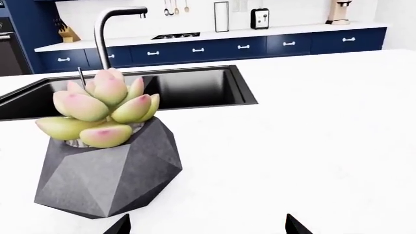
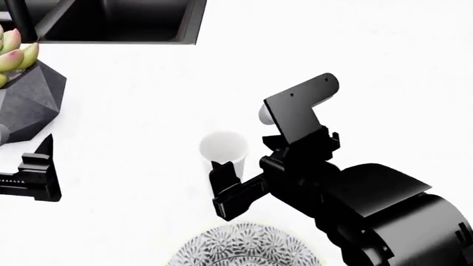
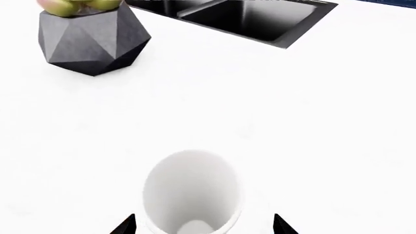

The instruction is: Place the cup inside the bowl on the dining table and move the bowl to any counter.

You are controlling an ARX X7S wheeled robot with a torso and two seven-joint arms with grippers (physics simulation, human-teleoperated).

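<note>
The white cup [image 2: 223, 147] stands upright on the plain white table top [image 2: 355, 66]. My right gripper [image 2: 244, 143] is open with its jaws on either side of the cup, a gap on each side. In the right wrist view the cup [image 3: 192, 190] sits between the two fingertips [image 3: 123, 225] of the right gripper [image 3: 202, 226]. The black-and-white patterned bowl [image 2: 247, 248] lies just in front of the cup, at the head view's near edge, partly cut off. My left gripper [image 2: 33, 166] is open and empty at the left, beside the plant pot; it also shows in the left wrist view [image 1: 208, 225].
A succulent in a dark faceted pot [image 1: 107, 170] stands at the left [image 2: 22, 105]. A black sink [image 2: 118, 22] with a tap [image 1: 107, 34] is set into the top behind it. A white counter over navy cabinets [image 1: 293, 31] runs along the far wall.
</note>
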